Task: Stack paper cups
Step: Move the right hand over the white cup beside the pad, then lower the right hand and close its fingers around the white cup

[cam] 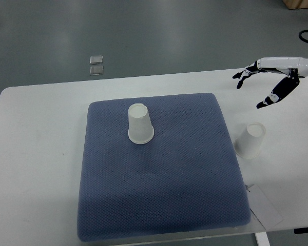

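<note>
- One paper cup [140, 124] is seen standing upside down on the blue mat [159, 195], toward its far left part.
- A second paper cup [250, 140], also inverted, is placed on the white table [36, 154] just beside the mat's right edge, well apart from the first.
- The right hand [264, 82] is held above the table's far right corner, fingers spread and nothing grasped.
- Two small clear squares [96, 64] are seen on the grey floor beyond the table.

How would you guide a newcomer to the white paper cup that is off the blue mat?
Find the white table and its large blue textured mat. Just past the mat's right edge an upside-down white paper cup stands on bare tabletop. The other white paper cup sits on the mat itself.
</note>
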